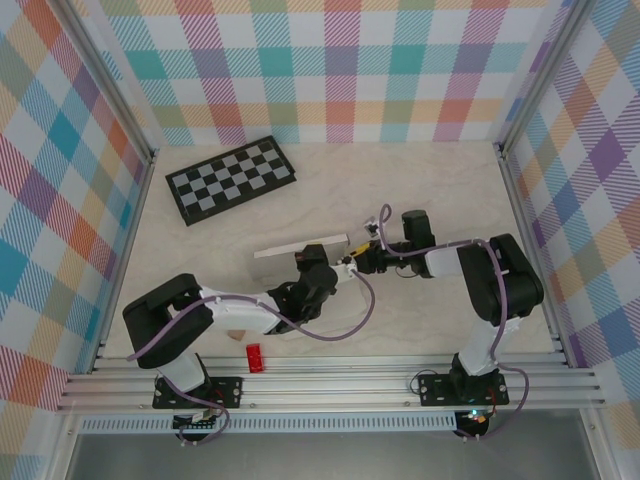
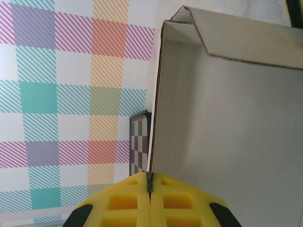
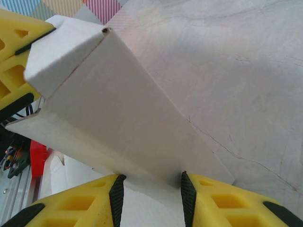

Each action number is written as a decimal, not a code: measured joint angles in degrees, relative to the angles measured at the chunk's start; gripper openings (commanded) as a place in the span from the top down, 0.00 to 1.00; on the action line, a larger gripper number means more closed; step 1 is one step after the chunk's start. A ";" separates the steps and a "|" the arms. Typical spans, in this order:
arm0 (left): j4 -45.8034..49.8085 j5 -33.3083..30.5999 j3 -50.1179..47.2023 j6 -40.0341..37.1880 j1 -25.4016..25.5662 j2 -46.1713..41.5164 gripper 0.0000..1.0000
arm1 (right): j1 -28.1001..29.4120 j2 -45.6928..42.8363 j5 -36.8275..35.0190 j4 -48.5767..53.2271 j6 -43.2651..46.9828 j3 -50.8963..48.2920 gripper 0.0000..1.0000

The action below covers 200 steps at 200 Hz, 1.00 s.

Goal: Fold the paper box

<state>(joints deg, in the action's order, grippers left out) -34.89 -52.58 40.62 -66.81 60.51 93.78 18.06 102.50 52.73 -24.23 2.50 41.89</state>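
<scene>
The box (image 1: 300, 247) is plain white thin cardboard, partly folded into a long, shallow shell. Its side walls are creased upright and one end flap (image 2: 246, 42) is bent over. From above it looks like a narrow strip running left to right, near the middle of the table (image 1: 430, 190).

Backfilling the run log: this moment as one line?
paper box: partly folded, held by left | left gripper: shut on wall edge | right gripper: part open at folded side | checkerboard: far left, apart
</scene>
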 measured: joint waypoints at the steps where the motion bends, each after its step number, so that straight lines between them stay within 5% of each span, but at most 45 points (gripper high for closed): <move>1: 0.07 -0.02 0.00 0.09 0.02 -0.02 1.00 | 0.00 0.00 -0.04 0.07 0.09 0.04 0.59; 200: 21.77 2.36 3.37 27.39 0.98 -6.01 1.00 | 5.16 2.21 -5.79 -3.65 1.16 3.52 0.50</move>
<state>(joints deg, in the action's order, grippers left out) -13.13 -50.22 43.99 -39.42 61.49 87.77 23.22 104.71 46.94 -27.88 3.66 45.41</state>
